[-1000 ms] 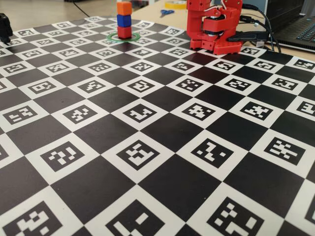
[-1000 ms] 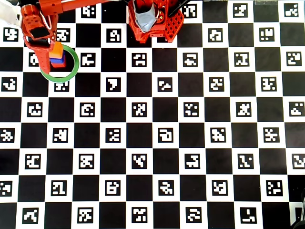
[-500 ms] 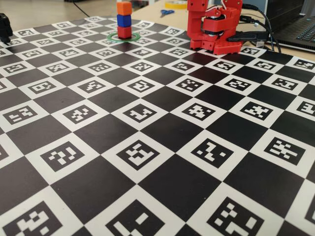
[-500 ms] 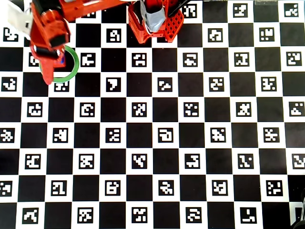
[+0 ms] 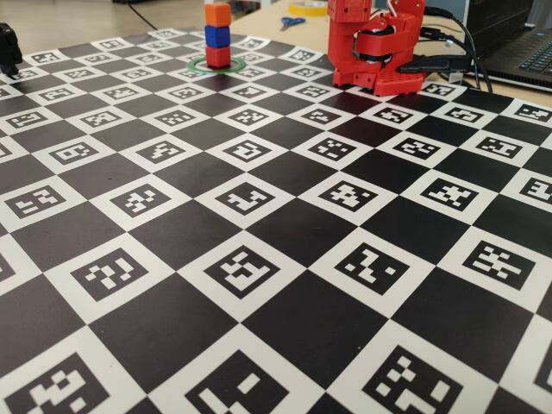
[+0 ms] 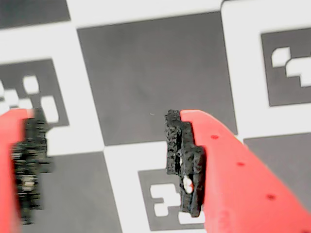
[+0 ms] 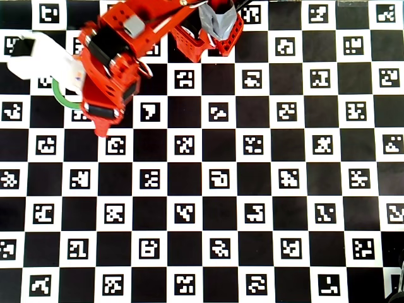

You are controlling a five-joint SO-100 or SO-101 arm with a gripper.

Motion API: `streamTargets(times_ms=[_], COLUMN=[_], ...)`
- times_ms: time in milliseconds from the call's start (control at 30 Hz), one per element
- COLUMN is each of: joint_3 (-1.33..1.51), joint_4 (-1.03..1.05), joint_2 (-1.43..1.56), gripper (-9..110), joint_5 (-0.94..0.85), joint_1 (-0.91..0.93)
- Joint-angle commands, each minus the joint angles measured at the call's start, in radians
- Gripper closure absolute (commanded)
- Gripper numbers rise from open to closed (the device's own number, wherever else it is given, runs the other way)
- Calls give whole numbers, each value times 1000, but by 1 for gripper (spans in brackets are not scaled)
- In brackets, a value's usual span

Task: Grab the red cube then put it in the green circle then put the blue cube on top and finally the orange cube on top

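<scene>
In the fixed view the red cube [image 5: 217,57] sits inside the green circle [image 5: 196,64] at the far end of the board. The blue cube [image 5: 216,36] rests on it and the orange cube [image 5: 217,15] tops the stack. From overhead the raised red arm covers the cubes, and only a left arc of the green circle [image 7: 59,97] shows. My gripper [image 7: 104,123] hangs high over the squares just right of the ring. The wrist view shows the gripper [image 6: 104,145] open, with only checkered board between its black pads [image 6: 184,160].
The arm's red base [image 5: 375,47] stands at the board's far edge, right of the stack. Scissors [image 5: 291,21] and a yellow tape roll [image 5: 309,7] lie on the table behind it. Cables and a laptop [image 5: 517,52] sit at the far right, a black object [image 5: 9,47] at the far left.
The arm has lifted off the stack and swung to the right and toward the board's middle in the overhead view. The three cubes have stayed in place.
</scene>
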Motion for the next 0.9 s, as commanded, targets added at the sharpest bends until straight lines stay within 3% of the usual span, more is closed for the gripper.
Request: streamTargets(times_ms=[0, 167, 533, 867], joint_3=[89, 233, 540, 764], joint_4=[-98, -212, -357, -374], joint_2=[121, 181, 371, 540], gripper=[91, 107, 107, 107], joint_5=[69, 103, -95, -436], joint_1=[-80, -167, -328, -413])
